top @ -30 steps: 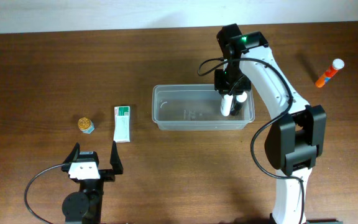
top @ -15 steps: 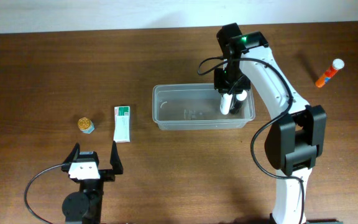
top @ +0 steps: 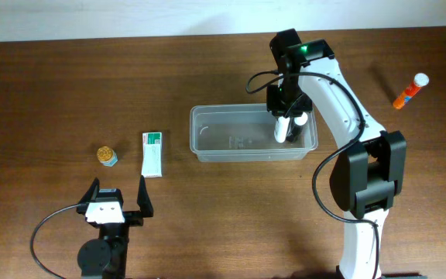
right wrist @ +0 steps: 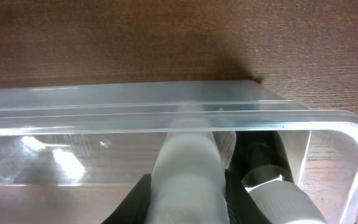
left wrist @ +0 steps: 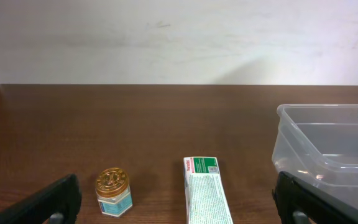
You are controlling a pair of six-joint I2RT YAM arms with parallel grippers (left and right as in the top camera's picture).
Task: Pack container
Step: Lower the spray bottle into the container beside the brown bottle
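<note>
The clear plastic container sits mid-table; it also shows in the left wrist view and the right wrist view. My right gripper is over its right end, shut on a white bottle held inside the tub. A dark bottle with a white cap lies in the tub beside it. A green-and-white box and a small gold-lidded jar lie left of the container. My left gripper is open and empty near the front edge.
An orange tube with a white cap lies at the far right of the table. The box and jar sit just ahead of my left gripper's fingers.
</note>
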